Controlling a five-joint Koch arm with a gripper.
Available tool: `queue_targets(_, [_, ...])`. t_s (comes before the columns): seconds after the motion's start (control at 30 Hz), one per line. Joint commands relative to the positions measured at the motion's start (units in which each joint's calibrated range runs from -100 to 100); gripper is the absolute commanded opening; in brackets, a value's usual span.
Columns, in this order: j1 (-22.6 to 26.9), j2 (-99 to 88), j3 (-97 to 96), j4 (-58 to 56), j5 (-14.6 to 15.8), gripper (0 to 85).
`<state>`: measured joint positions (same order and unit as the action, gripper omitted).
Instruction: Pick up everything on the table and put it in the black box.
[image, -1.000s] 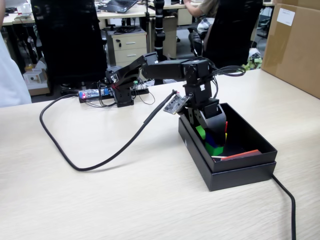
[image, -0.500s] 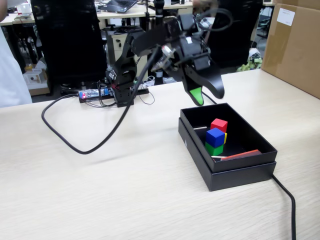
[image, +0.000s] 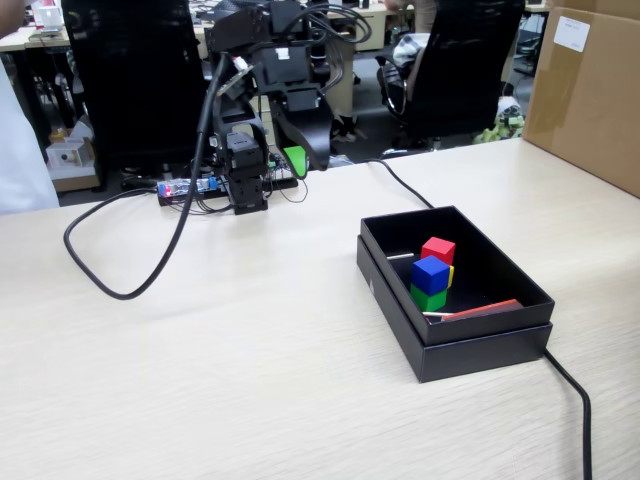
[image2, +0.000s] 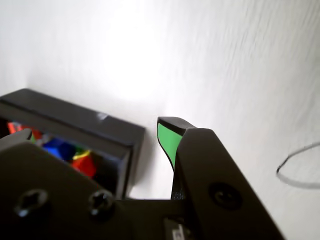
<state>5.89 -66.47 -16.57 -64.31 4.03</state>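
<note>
The black box (image: 480, 345) stands on the table (image: 250, 360) at the right. Inside it the red cube (image: 438, 249), blue cube (image: 430, 273), a sliver of the yellow cube (image: 451, 276) and the green cube (image: 428, 298) sit bunched together, with a thin red strip (image: 485, 309) beside them. My gripper (image: 305, 165) hangs folded back at the arm's base, far from the box, open and empty. In the wrist view the gripper (image2: 95, 135) is open with a green pad (image2: 167, 137); the box (image2: 75, 117), blue cube (image2: 57, 147) and red cube (image2: 86, 165) show between the jaws.
A big brown carton (image: 590, 90) stands at the table's back right. Black cables loop on the left (image: 120, 270) and run past the box's right side (image: 570, 390). Office chairs (image: 140, 80) stand behind the table. A thin cable (image2: 295, 170) lies on the table.
</note>
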Motion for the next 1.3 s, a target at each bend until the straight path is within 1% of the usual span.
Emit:
queue_targets(0.0, [-1.22,-12.76,-9.72,13.46,0.20,49.2])
queue_targets(0.03, [-1.61,-15.86,-14.17,16.23,0.05,49.3])
queue_targets(0.07, [-2.20,-22.17,-22.69,20.63,-0.24,49.5])
queue_targets(0.17, [-3.57,-30.31,-34.20,29.19,-1.07,49.3])
queue_targets(0.23, [-4.35,-32.84,-40.19,32.56,-1.71,49.6])
queue_targets(0.27, [-4.44,-33.18,-41.46,32.64,-1.71,49.7])
queue_targets(0.3, [-4.64,-33.41,-43.81,32.64,-1.71,51.7])
queue_targets(0.37, [-5.18,-33.41,-47.89,35.84,-1.76,52.3])
queue_targets(0.5, [-6.06,-33.30,-56.51,47.42,-3.52,52.0])
queue_targets(0.6, [-6.20,-33.53,-61.04,51.48,-3.81,52.1])
queue_targets(0.63, [-6.20,-33.53,-64.57,55.28,-4.10,52.1])
queue_targets(0.7, [-6.25,-33.53,-68.02,59.42,-4.64,52.1])
queue_targets(0.8, [-6.30,-33.53,-74.09,67.29,-6.15,52.0])
queue_targets(0.87, [-6.40,-33.53,-76.72,70.40,-6.79,52.0])
queue_targets(0.93, [-6.50,-33.53,-78.81,72.12,-7.13,52.1])
queue_targets(1.1, [-6.50,-33.53,-80.89,71.69,-7.18,52.1])
queue_targets(1.27, [-5.81,-33.41,-81.17,66.85,-7.18,51.9])
